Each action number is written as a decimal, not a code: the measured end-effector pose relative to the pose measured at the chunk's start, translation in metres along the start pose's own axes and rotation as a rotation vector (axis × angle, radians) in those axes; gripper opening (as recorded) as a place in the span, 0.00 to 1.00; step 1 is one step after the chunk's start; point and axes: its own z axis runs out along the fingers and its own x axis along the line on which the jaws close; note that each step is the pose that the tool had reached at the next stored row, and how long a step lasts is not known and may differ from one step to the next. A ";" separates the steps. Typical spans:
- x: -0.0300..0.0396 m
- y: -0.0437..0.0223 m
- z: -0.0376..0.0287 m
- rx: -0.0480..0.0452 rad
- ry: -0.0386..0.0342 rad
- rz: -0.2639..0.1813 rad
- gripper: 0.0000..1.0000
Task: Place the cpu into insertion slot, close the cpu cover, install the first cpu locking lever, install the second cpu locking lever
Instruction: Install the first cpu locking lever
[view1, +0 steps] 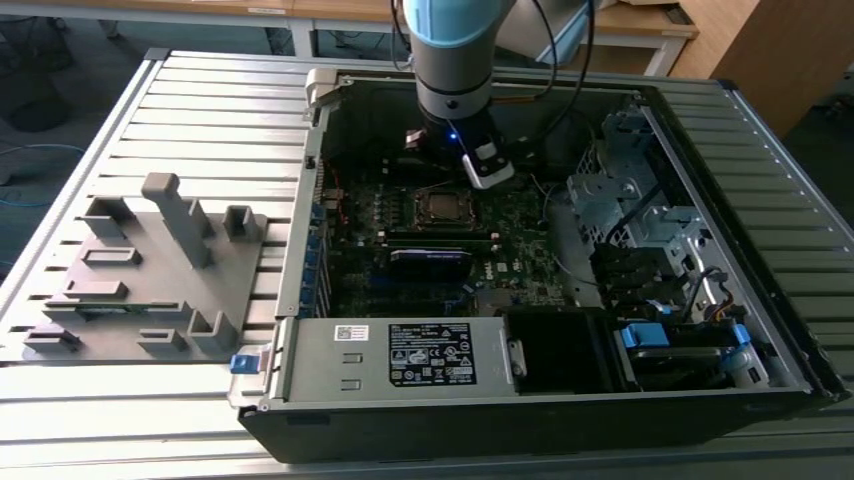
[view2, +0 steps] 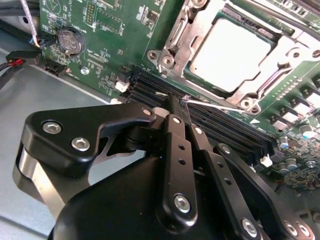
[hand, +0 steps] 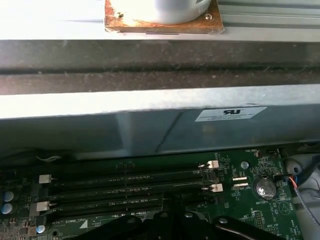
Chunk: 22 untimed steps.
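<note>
- Exterior view: an open computer case (view1: 534, 430) lies on a slatted table (view1: 200, 110), with a grey moulded fixture (view1: 147, 270) on the exterior view's left.
- The arm (view1: 454, 60) enters at the upper middle of the frame. Its wrist end hangs over the circuit board, just above and beside the insertion slot (view1: 419, 206) near the frame's centre.
- Second wrist view: the cpu (view2: 227, 47) sits in the socket, its pale metal top showing through the window of the cpu cover (view2: 285, 47). The cover lies flat over it.
- The tool (view2: 175, 100) has its fingers drawn together. Its tips stand over the black memory slots (view2: 220, 125), next to the socket.
- A thin wire locking lever (view2: 215, 106) runs from those tips along the socket's near edge. Whether the tips pinch it or merely touch it cannot be told.
- A coin battery (view2: 70, 41) sits well apart on the board.
- First wrist view: the tool's black links are at the edge of the memory slots, with the case's grey inner wall (hand: 150, 130) beyond them.
- Judgement: placing and covering appear done, and a locking lever is the step in hand.
- Judgement: this step calls for pressing the lever down and sideways under its catch. The wire is springy and could slip off the tips.
</note>
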 end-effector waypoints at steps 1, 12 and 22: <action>0.0005 0.0000 0.0000 0.0000 -0.0011 0.000 0.10; 0.0031 0.0000 0.0015 -0.0012 -0.0106 -0.003 0.10; 0.0038 -0.0002 0.0028 -0.0065 -0.0156 0.001 0.10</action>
